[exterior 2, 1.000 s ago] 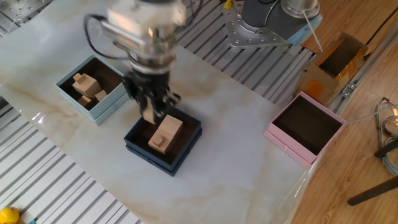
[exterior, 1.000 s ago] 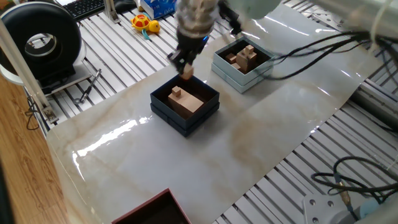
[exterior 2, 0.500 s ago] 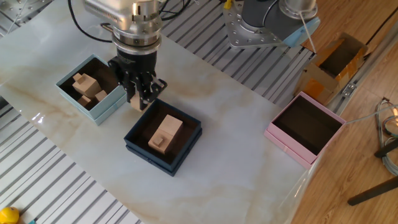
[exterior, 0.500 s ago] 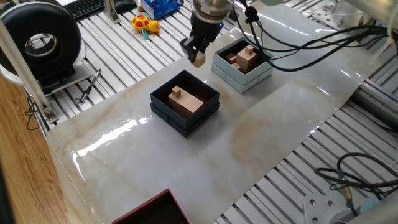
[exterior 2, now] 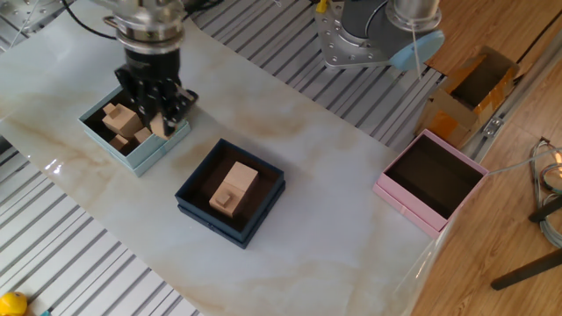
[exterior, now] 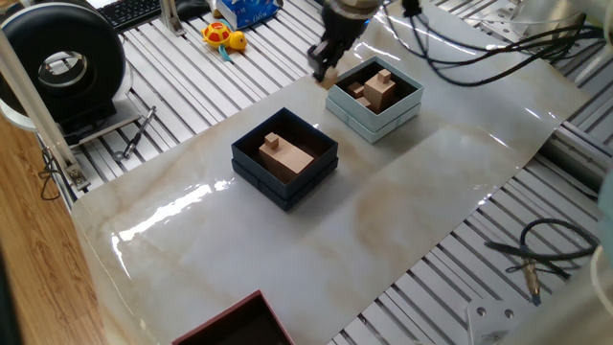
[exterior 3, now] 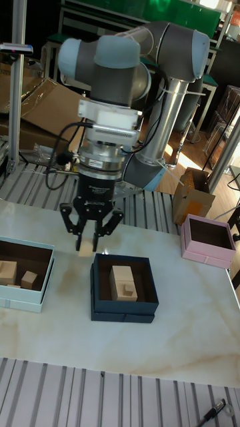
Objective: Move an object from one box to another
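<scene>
My gripper (exterior 3: 85, 241) is shut on the object (exterior 3: 85, 247), a small pale tan wooden piece held above the table. In the other fixed view the gripper (exterior 2: 159, 112) holds the piece (exterior 2: 161, 128) over the near right rim of the pale blue-grey box (exterior 2: 142, 158). In one fixed view the gripper (exterior: 327, 69) and the piece (exterior: 329, 82) hang at the left corner of that box (exterior: 374, 126). The dark navy box (exterior 2: 211, 219) (exterior: 308, 180) (exterior 3: 124, 313) holds a flat brown block (exterior 2: 234, 185) with a tiny cube on it.
The pale box (exterior 3: 24, 301) has a few wooden blocks (exterior 2: 120, 120) inside. A pink box (exterior 2: 421, 211) stands at the table's far right. A dark red box (exterior: 239, 324) sits at the front edge. Cables (exterior: 479, 72) trail across the table behind the pale box.
The gripper rose from the dark navy box with the small piece and carried it sideways to the edge of the pale blue-grey box. The flat block stayed put.
</scene>
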`<action>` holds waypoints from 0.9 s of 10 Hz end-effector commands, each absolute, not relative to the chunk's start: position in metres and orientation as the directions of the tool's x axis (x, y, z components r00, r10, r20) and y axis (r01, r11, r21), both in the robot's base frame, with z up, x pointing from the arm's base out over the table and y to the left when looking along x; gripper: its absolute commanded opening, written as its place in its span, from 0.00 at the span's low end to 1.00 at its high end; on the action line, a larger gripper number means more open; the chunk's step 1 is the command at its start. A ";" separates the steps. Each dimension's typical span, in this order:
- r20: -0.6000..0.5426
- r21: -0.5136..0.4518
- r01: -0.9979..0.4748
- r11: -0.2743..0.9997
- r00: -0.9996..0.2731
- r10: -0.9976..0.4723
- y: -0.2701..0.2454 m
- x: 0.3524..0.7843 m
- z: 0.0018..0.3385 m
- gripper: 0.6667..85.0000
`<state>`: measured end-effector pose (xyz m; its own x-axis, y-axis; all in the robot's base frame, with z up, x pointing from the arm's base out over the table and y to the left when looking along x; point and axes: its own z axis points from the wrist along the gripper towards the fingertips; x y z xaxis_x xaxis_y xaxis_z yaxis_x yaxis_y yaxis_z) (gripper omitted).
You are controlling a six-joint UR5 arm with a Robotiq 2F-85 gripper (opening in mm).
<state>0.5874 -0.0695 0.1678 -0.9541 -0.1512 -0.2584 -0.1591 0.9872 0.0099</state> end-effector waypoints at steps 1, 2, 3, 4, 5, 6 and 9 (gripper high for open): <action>-0.242 -0.003 -0.031 1.000 -0.970 -0.031 -0.093 0.582 0.169 0.01; -0.242 -0.012 -0.030 0.999 -0.970 -0.032 -0.088 0.583 0.169 0.01; -0.237 -0.011 -0.062 0.998 -0.969 -0.063 -0.103 0.588 0.159 0.01; -0.239 -0.007 -0.099 0.995 -0.966 -0.098 -0.130 0.596 0.147 0.01; -0.247 0.030 -0.153 0.988 -0.959 -0.141 -0.150 0.602 0.140 0.01; -0.244 0.037 -0.194 0.980 -0.953 -0.179 -0.166 0.602 0.145 0.01; -0.207 -0.018 -0.098 0.995 -0.973 -0.100 -0.187 0.596 0.145 0.01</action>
